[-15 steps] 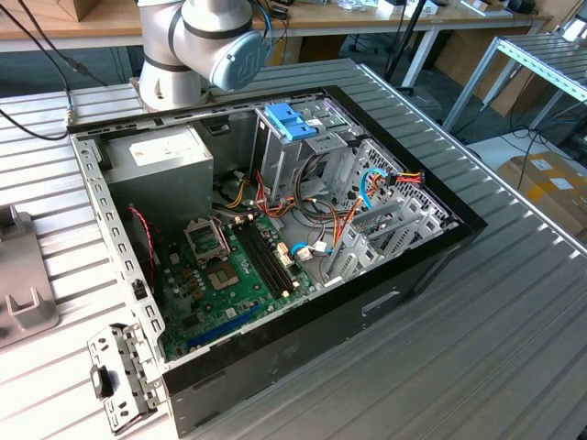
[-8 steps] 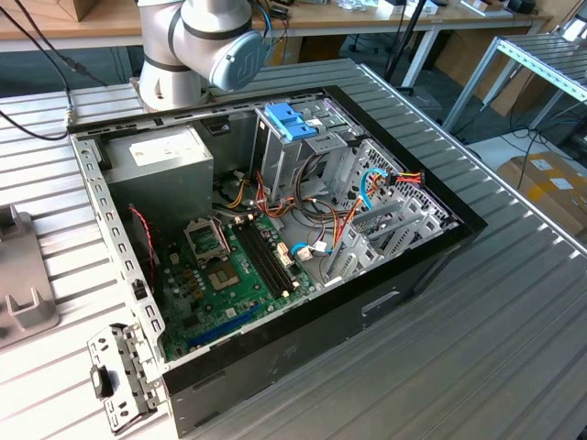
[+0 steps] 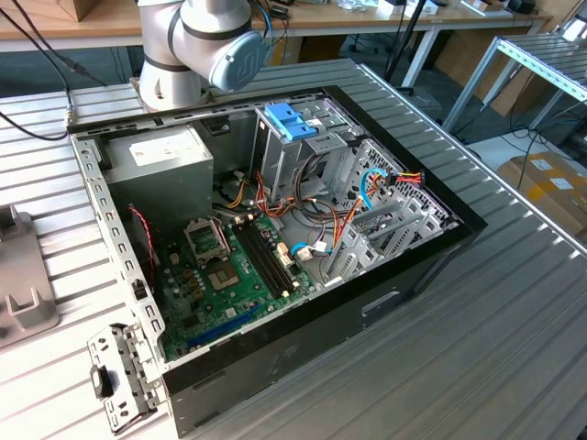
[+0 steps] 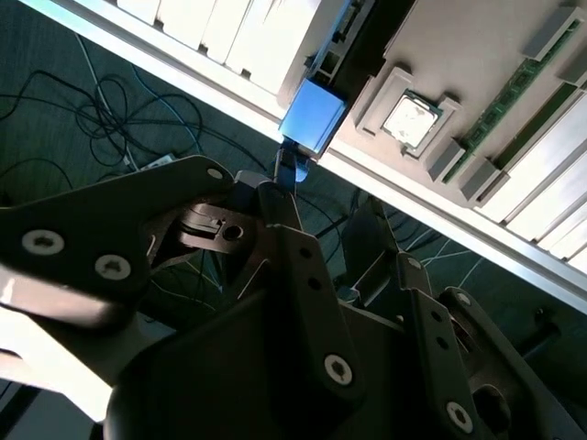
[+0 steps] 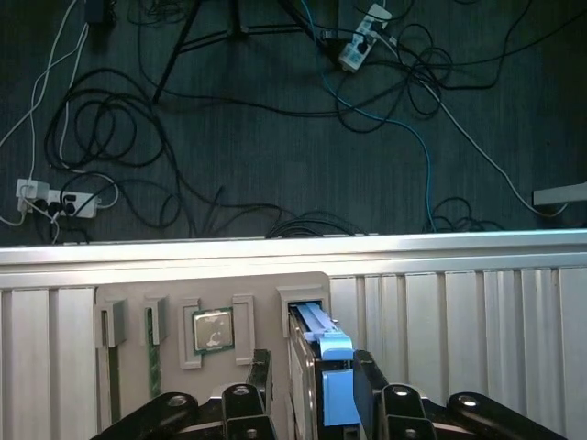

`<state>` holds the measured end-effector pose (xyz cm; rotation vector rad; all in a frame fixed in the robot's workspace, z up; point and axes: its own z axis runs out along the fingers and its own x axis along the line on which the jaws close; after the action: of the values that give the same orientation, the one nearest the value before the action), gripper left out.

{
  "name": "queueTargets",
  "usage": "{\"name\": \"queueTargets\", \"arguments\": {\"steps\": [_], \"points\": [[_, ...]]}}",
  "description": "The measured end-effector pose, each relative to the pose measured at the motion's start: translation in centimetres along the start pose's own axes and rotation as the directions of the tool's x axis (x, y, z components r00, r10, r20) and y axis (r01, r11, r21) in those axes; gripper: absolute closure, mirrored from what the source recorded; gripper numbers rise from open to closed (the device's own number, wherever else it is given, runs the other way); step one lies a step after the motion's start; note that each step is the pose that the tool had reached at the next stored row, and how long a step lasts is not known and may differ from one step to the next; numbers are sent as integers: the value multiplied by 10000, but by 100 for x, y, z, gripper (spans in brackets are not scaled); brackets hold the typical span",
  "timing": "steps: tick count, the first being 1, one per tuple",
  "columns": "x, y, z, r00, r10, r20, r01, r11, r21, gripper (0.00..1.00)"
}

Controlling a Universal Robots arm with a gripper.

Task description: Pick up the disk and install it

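The disk (image 5: 335, 353), a dark drive in a bright blue carrier, stands on edge in a slot of a grey holder (image 5: 266, 293) on the ribbed table. My gripper (image 5: 312, 371) straddles it from above. One finger (image 5: 367, 385) lies against the blue side, while a narrow gap shows at the other finger (image 5: 260, 380). The jaws stand open around the disk. In the second wrist view the blue tab (image 4: 312, 115) sticks out just beyond my dark gripper (image 4: 326, 206). The open computer case (image 3: 404, 266) lies on the table in the exterior view.
A processor chip (image 5: 213, 330) and a memory stick (image 5: 154, 367) sit in neighbouring pockets of the holder. Inside the case are a grey power supply (image 3: 170, 156), a motherboard (image 3: 229, 275) and a light-blue bracket (image 3: 289, 119) on the drive cage. Cables cover the floor (image 5: 275, 119) past the table edge.
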<state>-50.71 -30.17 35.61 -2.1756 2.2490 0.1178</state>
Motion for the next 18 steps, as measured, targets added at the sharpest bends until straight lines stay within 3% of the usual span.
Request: {"name": "queueTargets", "arguments": {"steps": [4, 7, 10, 18], "points": [[-2, -62, 20, 10000, 0, -1, 0, 10000, -1, 52], [-5, -170, 45, 10000, 1, -2, -1, 10000, -19, 52], [-17, -228, 92, 10000, 4, -2, -4, 10000, -38, 52], [-129, -266, 216, 10000, -24, -4, 24, 10000, -48, 52]]}}
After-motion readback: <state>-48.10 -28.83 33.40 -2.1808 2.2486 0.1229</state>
